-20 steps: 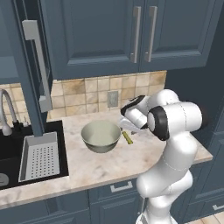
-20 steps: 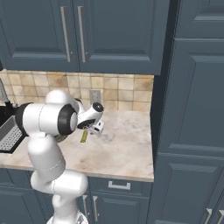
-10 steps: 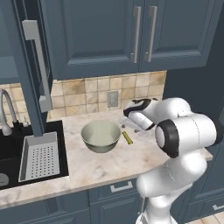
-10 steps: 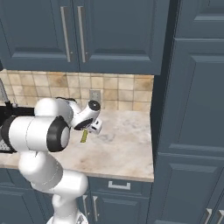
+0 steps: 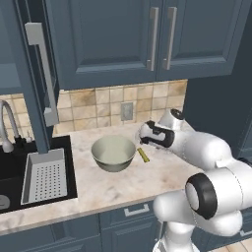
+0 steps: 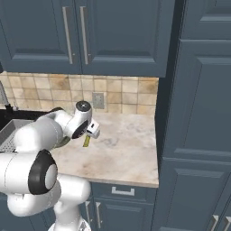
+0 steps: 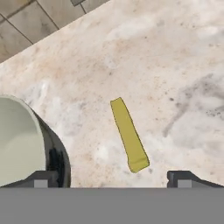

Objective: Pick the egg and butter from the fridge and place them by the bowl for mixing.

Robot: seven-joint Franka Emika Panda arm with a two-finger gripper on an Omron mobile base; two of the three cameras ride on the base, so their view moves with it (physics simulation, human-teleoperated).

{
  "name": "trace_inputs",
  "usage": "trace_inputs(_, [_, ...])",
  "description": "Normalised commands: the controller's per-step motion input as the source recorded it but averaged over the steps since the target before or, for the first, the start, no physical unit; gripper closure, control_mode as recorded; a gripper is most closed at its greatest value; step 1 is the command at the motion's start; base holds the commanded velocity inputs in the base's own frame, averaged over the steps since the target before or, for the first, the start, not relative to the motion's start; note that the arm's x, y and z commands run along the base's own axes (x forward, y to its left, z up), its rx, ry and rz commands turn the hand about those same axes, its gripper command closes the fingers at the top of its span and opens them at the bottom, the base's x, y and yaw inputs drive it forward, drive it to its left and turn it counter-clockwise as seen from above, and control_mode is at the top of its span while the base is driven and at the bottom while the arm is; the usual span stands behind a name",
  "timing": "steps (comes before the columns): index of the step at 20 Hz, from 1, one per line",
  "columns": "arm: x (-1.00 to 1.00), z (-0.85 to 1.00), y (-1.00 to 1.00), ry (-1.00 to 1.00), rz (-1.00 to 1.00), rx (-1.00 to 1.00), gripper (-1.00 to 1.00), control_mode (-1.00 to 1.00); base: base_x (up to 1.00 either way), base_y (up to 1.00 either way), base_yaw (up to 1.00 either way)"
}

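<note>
Butter (image 7: 128, 135) lies flat on table (image 7: 183, 65), just beside bowl (image 5: 113, 152), not touching. Pincer (image 7: 113, 177) above it, tips apart, nothing held. Arm has swung lower & further fwd vs 1 s ago. Butter step not done yet; egg placement can't tell.

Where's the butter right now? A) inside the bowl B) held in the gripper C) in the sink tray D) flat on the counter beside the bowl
D: the butter lies flat on the counter, apart from the bowl, and the fingertips at the bottom of the hand view stand wide apart with nothing between them.
</note>
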Motion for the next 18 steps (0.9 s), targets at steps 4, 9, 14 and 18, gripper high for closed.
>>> trace_inputs(4, [-0.47, 0.38, 0.00, 0.00, 0.00, -0.15, -1.00, -1.00, 0.00, 0.00, 0.00])
trace_inputs(9, [-0.46, 0.41, 0.00, 0.00, 0.03, -0.15, -1.00, -1.00, 0.00, 0.00, 0.00])
trace_inputs(14, [-0.49, 0.42, -0.01, -0.01, 0.03, -0.09, -1.00, -1.00, 0.00, 0.00, 0.00])
trace_inputs(18, [-0.48, 0.38, -0.03, -0.05, 0.00, 0.00, -1.00, -1.00, 0.00, 0.00, 0.00])
